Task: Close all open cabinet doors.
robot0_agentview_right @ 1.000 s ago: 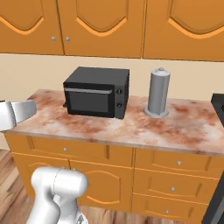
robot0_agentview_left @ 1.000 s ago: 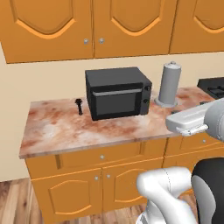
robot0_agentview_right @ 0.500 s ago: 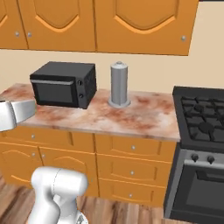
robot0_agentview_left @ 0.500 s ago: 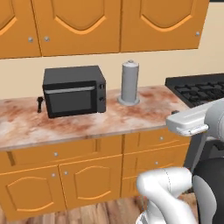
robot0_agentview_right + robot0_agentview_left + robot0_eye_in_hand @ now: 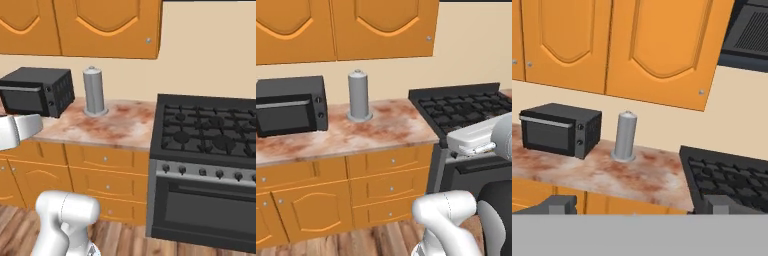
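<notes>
A simulated kitchen here, cream wall behind a mottled pink-brown counter over orange-brown base cabinets, wood floor below. Up at twelve o'clock in the left base view hang the cabinet doors, arched panels, the rightmost with a small silver knob at its lower right corner; they look flush with each other. From the hand camera the same doors fill the top, knob at about two o'clock of centre.

On the counter, a black microwave at nine o'clock, and just beside it, apart, an upright grey cylinder on a round base. At three o'clock sits a black stove, its oven front clear in the right base view. Drawer fronts with centred knobs run under the counter edge.

The gripper shows two dark finger tips set far apart at the bottom of the hand view, spread wide, nothing between them.
</notes>
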Tool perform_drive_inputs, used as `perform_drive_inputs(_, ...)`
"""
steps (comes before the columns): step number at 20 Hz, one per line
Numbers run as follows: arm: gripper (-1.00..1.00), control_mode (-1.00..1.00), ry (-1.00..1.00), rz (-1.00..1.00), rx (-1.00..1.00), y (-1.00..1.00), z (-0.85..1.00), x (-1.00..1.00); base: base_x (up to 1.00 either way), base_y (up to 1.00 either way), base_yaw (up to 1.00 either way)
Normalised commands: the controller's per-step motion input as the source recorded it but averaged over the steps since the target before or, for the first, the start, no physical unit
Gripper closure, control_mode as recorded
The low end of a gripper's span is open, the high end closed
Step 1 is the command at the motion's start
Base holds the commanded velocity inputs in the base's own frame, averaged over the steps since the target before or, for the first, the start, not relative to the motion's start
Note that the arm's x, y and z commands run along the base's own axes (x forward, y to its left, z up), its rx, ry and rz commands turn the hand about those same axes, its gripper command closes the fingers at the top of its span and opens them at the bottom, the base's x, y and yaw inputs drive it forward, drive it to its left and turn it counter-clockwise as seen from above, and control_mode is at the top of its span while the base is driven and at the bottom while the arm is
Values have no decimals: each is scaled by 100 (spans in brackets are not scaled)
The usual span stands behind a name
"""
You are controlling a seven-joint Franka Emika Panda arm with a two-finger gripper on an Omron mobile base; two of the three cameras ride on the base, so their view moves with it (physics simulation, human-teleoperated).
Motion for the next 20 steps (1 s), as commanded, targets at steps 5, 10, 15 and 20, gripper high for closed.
perform_drive_inputs(5, -100, 100, 0, 0, 0, 0, 0, 0, -22, -84, -1)
perform_drive_inputs(10, -100, 100, 0, 0, 0, 0, 0, 0, -16, -80, -1)
perform_drive_inputs(15, -100, 100, 0, 0, 0, 0, 0, 0, -12, -79, -1)
perform_drive_inputs(20, -100, 100, 0, 0, 0, 0, 0, 0, -11, -82, -1)
